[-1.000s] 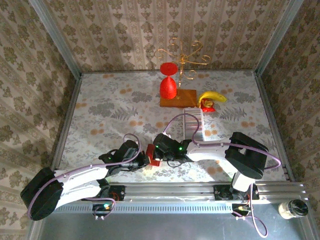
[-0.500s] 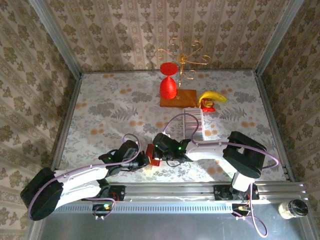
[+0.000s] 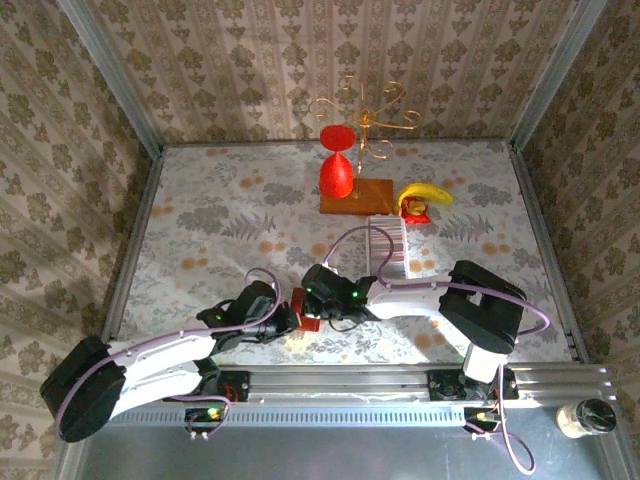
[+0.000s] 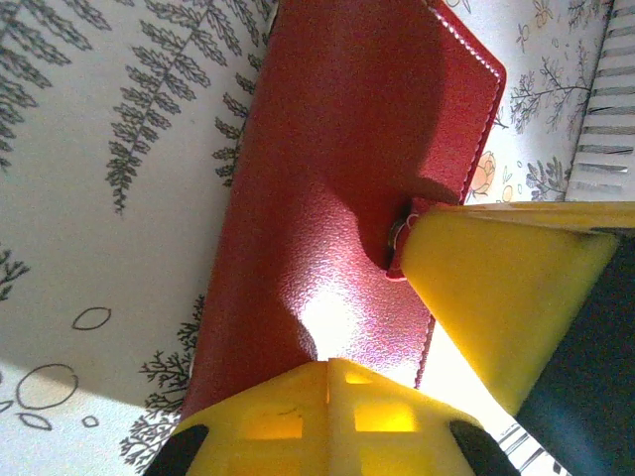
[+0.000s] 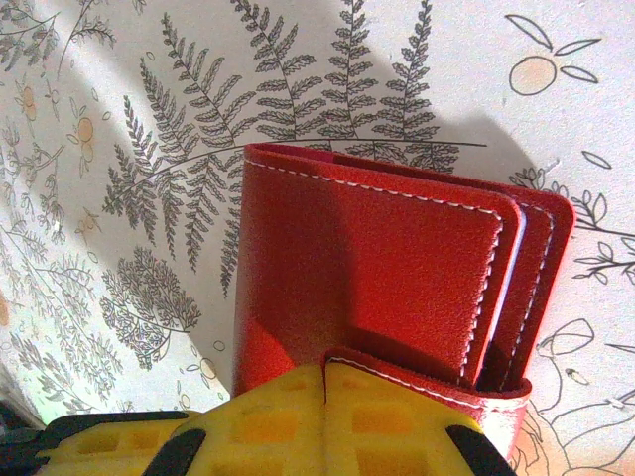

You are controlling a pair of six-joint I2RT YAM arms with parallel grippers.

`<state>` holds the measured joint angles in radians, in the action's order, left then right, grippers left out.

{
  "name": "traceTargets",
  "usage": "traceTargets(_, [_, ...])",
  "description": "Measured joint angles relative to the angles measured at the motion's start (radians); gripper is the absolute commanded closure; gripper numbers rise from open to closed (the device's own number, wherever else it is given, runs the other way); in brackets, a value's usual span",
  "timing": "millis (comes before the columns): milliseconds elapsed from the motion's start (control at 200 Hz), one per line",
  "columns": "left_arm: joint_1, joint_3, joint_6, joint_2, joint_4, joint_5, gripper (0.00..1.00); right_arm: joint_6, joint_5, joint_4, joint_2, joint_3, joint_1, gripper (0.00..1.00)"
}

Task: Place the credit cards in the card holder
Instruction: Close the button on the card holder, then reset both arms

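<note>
Card holder [image 3: 306,310] lies folded on the worktop [image 3: 200,220] near the front, between both hands. Left hand [image 4: 327,375] clenched, tips on its cover. Right hand [image 5: 325,375] clenched at the clasp tab. A white slatted rack is further back, apart.

The left gripper [image 3: 289,321] and the right gripper [image 3: 320,308] both meet at a small red rectangular card holder [image 3: 303,304] near the front edge of the flower-patterned table [image 3: 200,215]. Behind them lies a white slatted rack, near a brown wooden board [image 3: 358,197].
</note>
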<state>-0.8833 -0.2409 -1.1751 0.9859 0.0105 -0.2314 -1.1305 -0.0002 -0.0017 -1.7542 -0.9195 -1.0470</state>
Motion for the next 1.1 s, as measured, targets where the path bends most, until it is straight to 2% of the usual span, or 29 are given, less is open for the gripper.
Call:
traceTargets(265, [-0.006,0.001,0.005,-0.028,0.034,0.007,1.0,-0.023,0.0,0.01,-0.001,0.013,0.0,1.0])
traceTargets(460, [-0.007,-0.042,0.051,-0.104,0.199,0.059,1.0,-0.026,0.011,0.01,0.003,0.012,0.0,1.0])
traceTargets(505, [-0.007,-0.056,0.061,-0.127,0.24,0.074,0.98,-0.024,0.013,0.008,0.003,0.01,0.0,1.0])
traceTargets(565, [-0.004,-0.082,0.079,-0.156,0.301,0.098,0.94,-0.019,0.018,-0.002,0.003,0.001,-0.001,0.95])
traceTargets(620, [0.006,-0.111,0.101,-0.185,0.36,0.117,0.88,-0.013,0.02,-0.007,0.003,-0.007,-0.001,0.89])
traceTargets(665, [0.018,-0.134,0.116,-0.203,0.404,0.129,0.83,0.001,0.024,-0.014,0.002,-0.013,-0.001,0.8])
traceTargets(805, [0.105,-0.243,0.196,-0.239,0.554,0.154,0.63,0.05,0.045,-0.06,0.002,-0.074,0.011,0.6])
traceTargets(955, [0.214,-0.38,0.285,-0.237,0.664,0.169,0.42,0.1,0.072,-0.078,0.024,-0.146,0.042,0.54])
traceTargets(970, [0.223,-0.393,0.291,-0.235,0.673,0.17,0.38,0.105,0.073,-0.078,0.031,-0.148,0.045,0.53])
traceTargets(1015, [0.246,-0.43,0.322,-0.227,0.696,0.173,0.18,0.114,0.077,-0.082,0.06,-0.148,0.055,0.51])
traceTargets(1050, [0.267,-0.461,0.342,-0.216,0.716,0.174,0.11,0.127,0.082,-0.089,0.088,-0.148,0.063,0.5])
traceTargets(1075, [0.277,-0.48,0.349,-0.207,0.726,0.176,0.01,0.138,0.085,-0.094,0.11,-0.148,0.069,0.5])
traceTargets(1100, [0.289,-0.502,0.363,-0.198,0.738,0.177,0.0,0.149,0.093,-0.096,0.134,-0.146,0.074,0.49])
